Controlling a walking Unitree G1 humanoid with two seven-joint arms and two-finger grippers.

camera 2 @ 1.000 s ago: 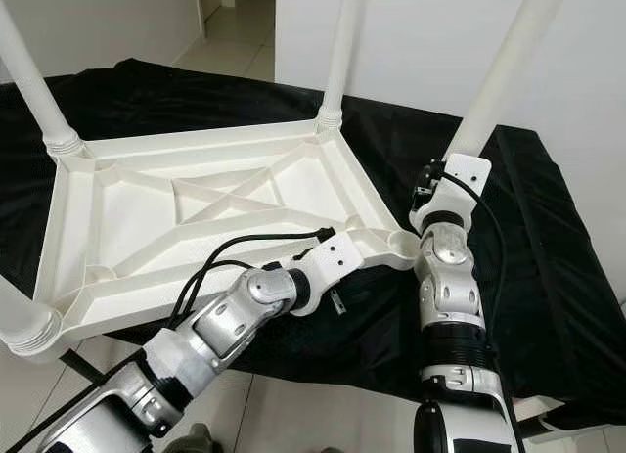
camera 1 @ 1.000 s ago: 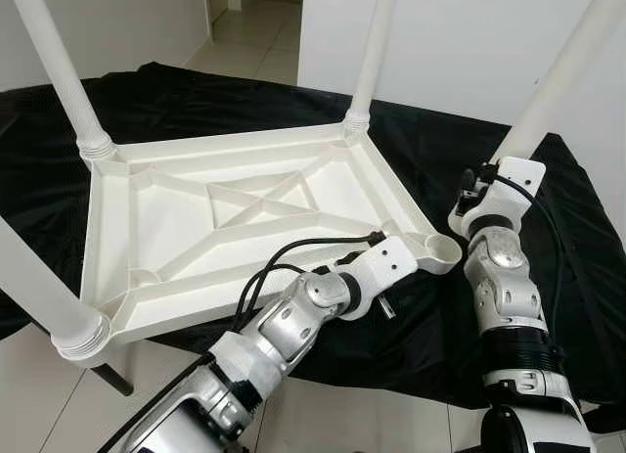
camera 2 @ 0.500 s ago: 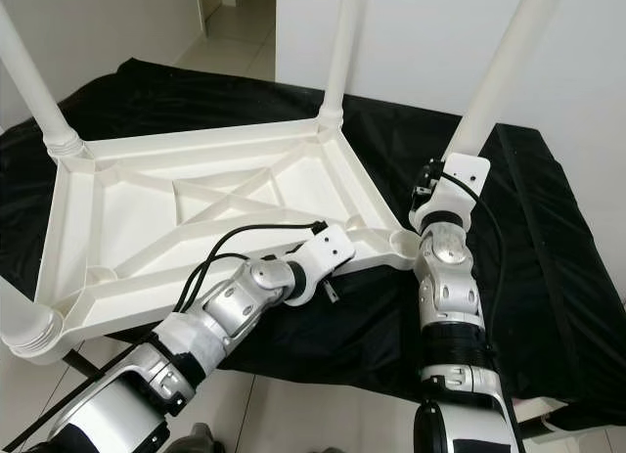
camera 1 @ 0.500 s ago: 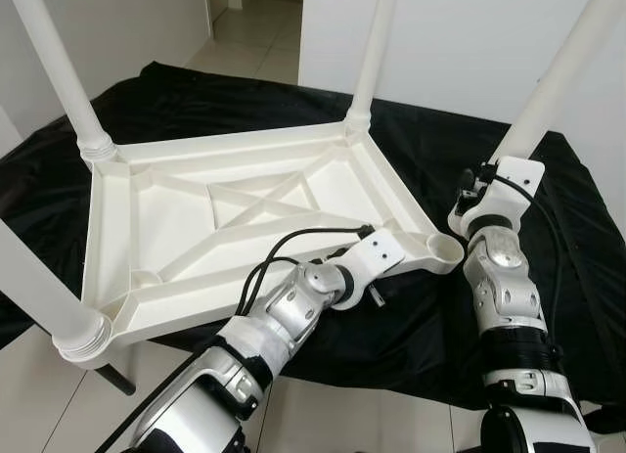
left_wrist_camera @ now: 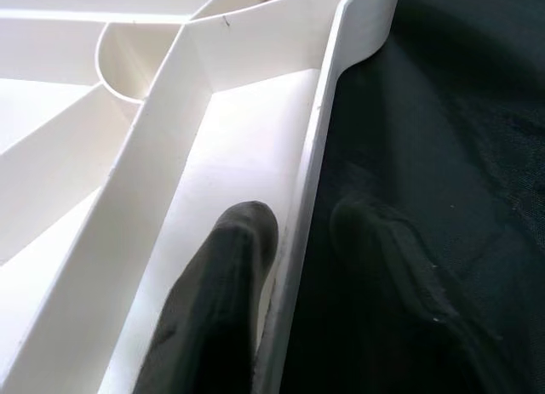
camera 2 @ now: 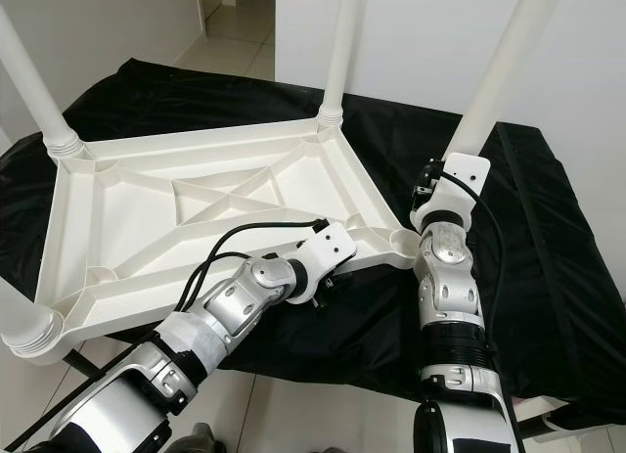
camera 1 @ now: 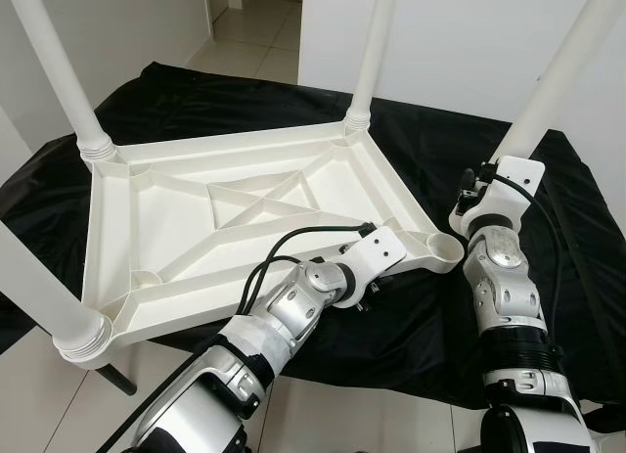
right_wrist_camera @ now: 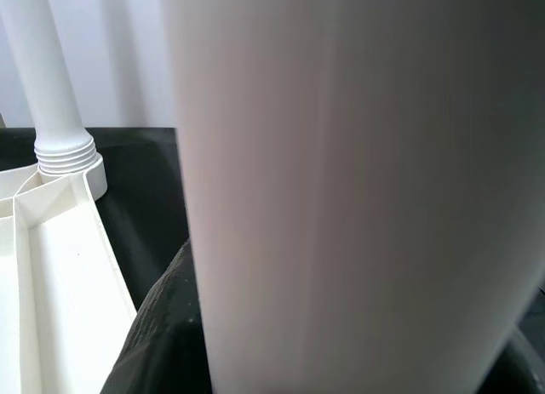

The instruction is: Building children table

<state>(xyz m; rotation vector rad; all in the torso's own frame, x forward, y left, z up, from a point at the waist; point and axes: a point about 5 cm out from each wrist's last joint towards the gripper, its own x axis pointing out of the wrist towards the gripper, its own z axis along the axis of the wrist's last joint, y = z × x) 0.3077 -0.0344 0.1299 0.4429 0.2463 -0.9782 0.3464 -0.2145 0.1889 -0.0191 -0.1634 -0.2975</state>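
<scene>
Children's table (camera 1: 245, 213) lies upside down on black cloth (camera 1: 460, 150). Left gripper (left_wrist_camera: 294, 266) straddles its rim, fingers parted. Right gripper (camera 1: 499, 169) apparently clasps the loose white leg (camera 1: 558, 67).

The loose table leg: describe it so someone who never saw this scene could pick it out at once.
On the black cloth lies an upturned white tabletop with legs standing in three corner sockets. Its near right corner socket is bare. The loose leg slants up just beyond that corner, gripped by the right hand, and it alone joins no socket.
</scene>
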